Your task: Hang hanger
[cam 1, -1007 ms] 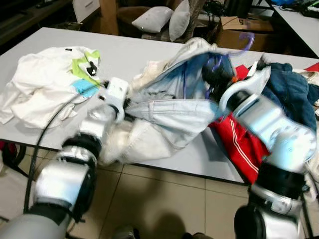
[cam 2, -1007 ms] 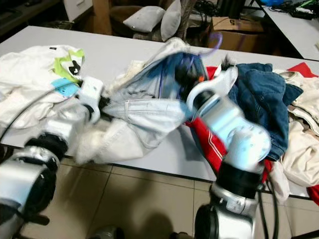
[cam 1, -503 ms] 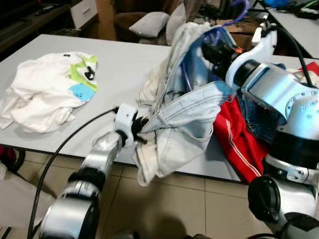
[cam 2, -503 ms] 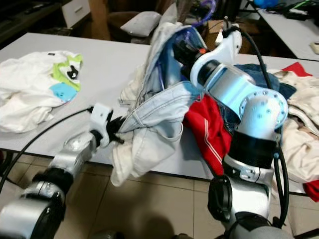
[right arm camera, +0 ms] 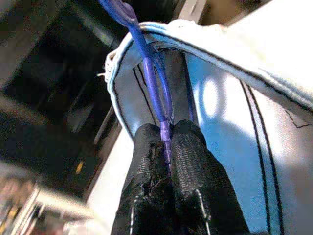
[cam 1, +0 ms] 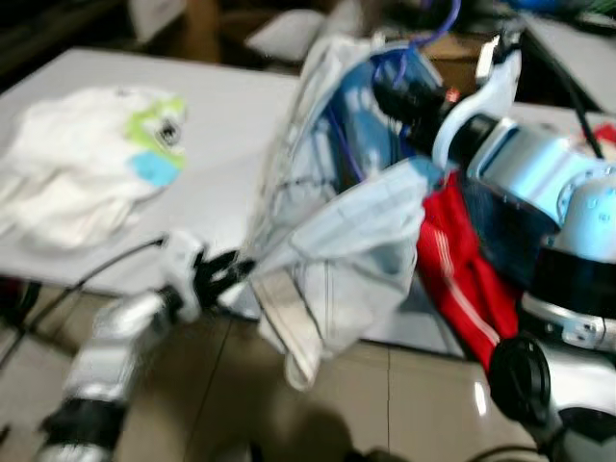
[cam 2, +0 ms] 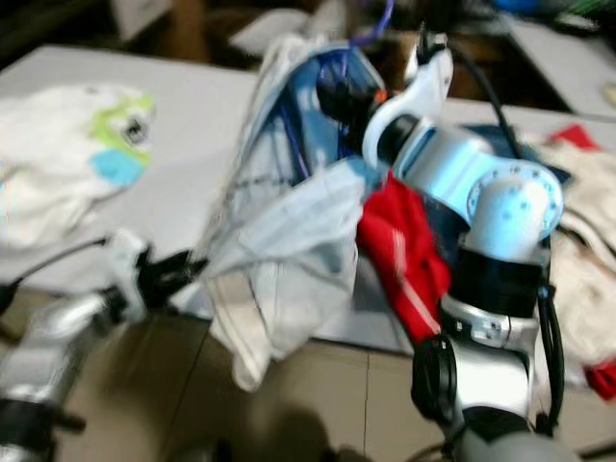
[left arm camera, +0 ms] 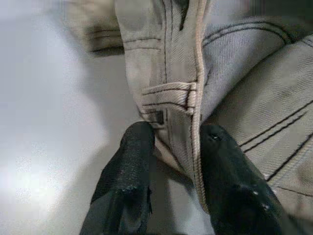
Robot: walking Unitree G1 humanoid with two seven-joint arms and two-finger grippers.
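Right hand (right arm camera: 166, 142) is clamping the purple hanger (right arm camera: 146, 63) at 1 o'clock, lifting the jeans (cam 1: 337, 231) above the counter (cam 1: 221, 164). Left hand (left arm camera: 171, 147) is open at the jeans' hem at 8 o'clock, off the counter's edge.

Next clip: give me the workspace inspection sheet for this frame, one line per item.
Surface: grey table, partly covered with clothes.
Job's things: purple hanger inside a pale denim garment lifted off the table.
Clutter: white printed shirt, red garment, dark blue denim.
Grippers: right gripper shut on the hanger; left gripper open at the garment's hem.
Cables: black cable along the left arm.
Surroundings: tiled floor; blurred furniture behind.
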